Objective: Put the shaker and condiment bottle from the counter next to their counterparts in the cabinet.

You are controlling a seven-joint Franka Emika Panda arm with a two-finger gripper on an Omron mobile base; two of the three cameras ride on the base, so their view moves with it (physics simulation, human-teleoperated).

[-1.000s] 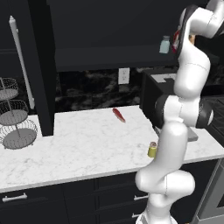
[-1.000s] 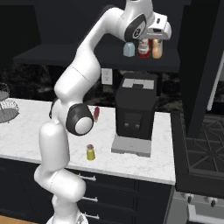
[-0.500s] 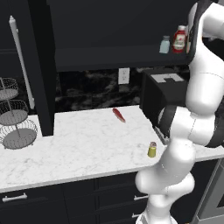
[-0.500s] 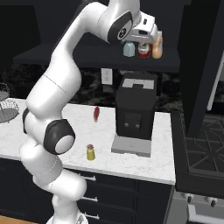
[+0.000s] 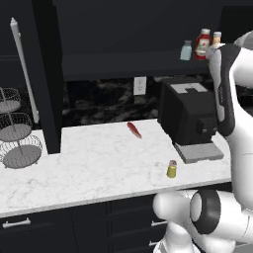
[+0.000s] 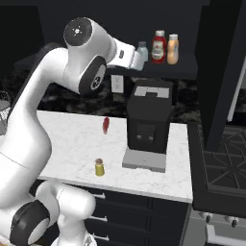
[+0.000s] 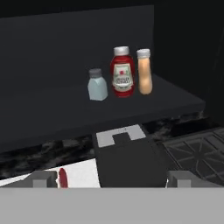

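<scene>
The orange condiment bottle point(image 7: 144, 71) stands upright on the dark cabinet shelf point(image 7: 52, 114), close beside the red bottle point(image 7: 122, 72). The pale blue-grey shaker point(image 7: 97, 85) is on the red bottle's other side. My gripper point(image 7: 111, 179) is open with nothing between its fingers, held back from the shelf and above the coffee machine. In the right base view the hand point(image 6: 129, 55) hangs just left of the blue-grey shaker point(image 6: 142, 49). The yellow-green shaker point(image 5: 171, 169) point(image 6: 99, 167) stands on the white counter point(image 5: 89, 170) near its front edge.
A black coffee machine point(image 5: 190, 118) point(image 6: 149, 122) sits on the counter under the shelf. A small red item point(image 5: 134, 129) lies on the counter. A tiered wire basket point(image 5: 20, 143) stands at the far left. A stove point(image 6: 221, 163) lies to the right.
The hand has drawn back from the shelf, and the orange bottle stays there beside the red bottle. The arm has swung its elbow round. The yellow shaker has not moved.
</scene>
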